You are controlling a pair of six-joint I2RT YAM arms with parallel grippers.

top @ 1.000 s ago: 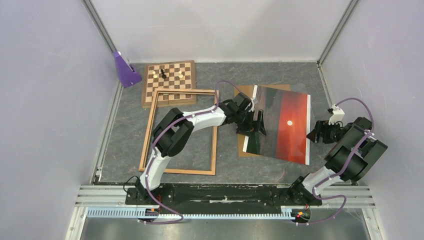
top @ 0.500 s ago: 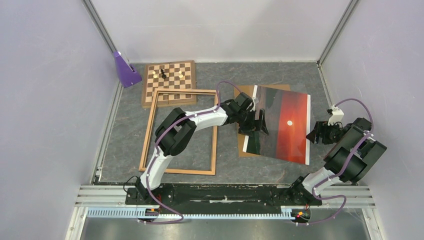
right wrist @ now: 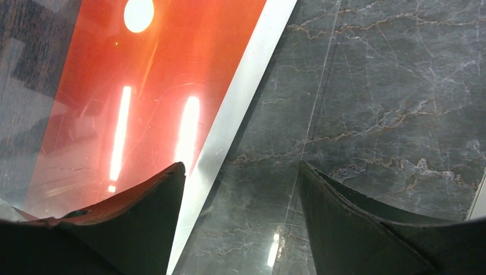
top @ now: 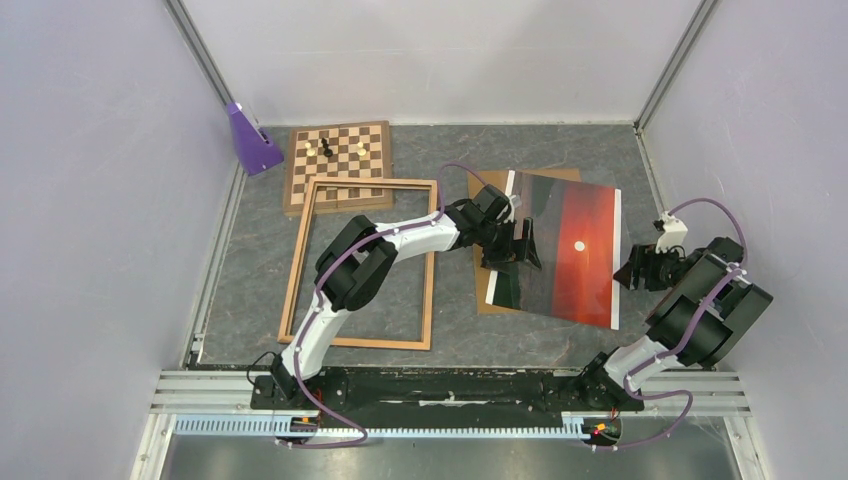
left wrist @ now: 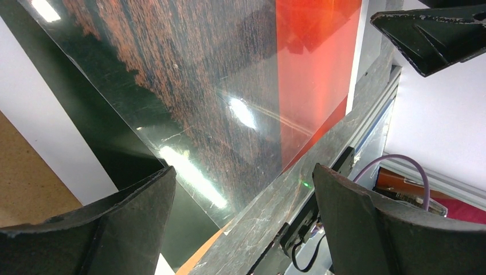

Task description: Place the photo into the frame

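photo (top: 572,262) beneath spread left fingers (left wrist: 117,229) | right fingers (right wrist: 123,232) spread, perhaps above its white edge

1. Bench (top: 250,260): a flat surface with a grey marble pattern and pale veining. It is enclosed by plain pale walls on the left, far and right sides.
2. Chessboard (top: 338,160): a brown-and-cream chequered board that lies flat at the far left of the bench. A few small chess pieces (top: 324,147), light and dark, stand on its far half. Their types are too small to tell.
3. Purple wedge-shaped object (top: 250,135): stands in the far-left corner, just beside the chessboard and not touching it.
4. Backing board (top: 548,174): plain brown, lies flat right of centre and is mostly covered.
5. Clear sheet (right wrist: 275,143): transparent with bright reflections. One straight edge crosses the marble.
6. Aluminium rails (top: 450,425): run along the near edge.
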